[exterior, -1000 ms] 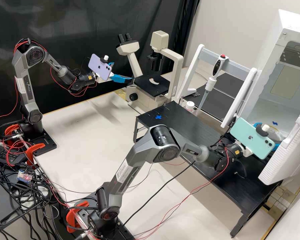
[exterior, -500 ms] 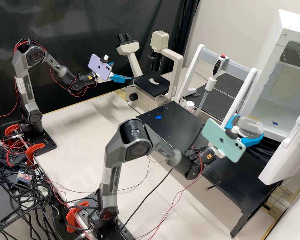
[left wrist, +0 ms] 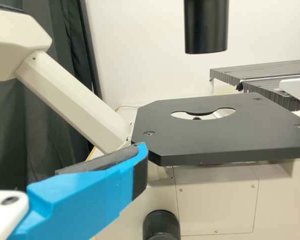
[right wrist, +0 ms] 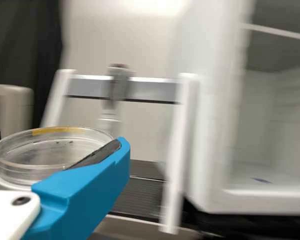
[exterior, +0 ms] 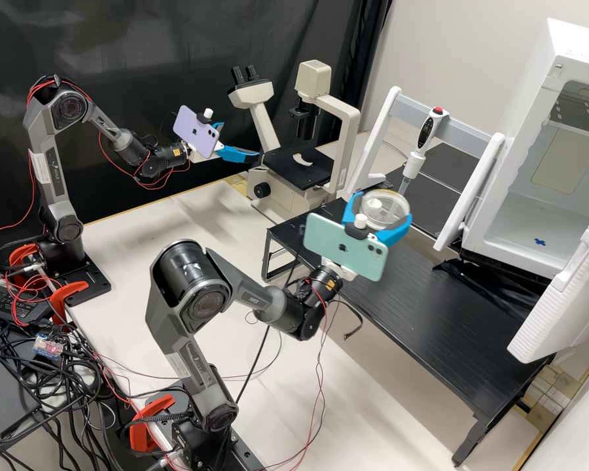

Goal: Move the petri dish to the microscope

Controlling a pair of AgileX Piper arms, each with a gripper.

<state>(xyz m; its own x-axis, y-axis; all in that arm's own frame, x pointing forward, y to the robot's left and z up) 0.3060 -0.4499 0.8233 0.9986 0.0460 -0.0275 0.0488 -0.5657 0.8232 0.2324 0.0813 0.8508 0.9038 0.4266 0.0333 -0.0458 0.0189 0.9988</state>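
Since the right gripper [exterior: 384, 209] has swung back in the last second, the petri dish [right wrist: 45, 150], grasped between its two fingers and roughly level, hangs above the black platform [exterior: 451, 294], towards the microscope end. The white cabinet [exterior: 510, 261] now lies well apart from it. Left gripper [exterior: 241, 140] unmoved, fingers released, beside the microscope stage [exterior: 288, 173]. Judged: retrieval done, transfer about midway; platform set-down or handover likely next.
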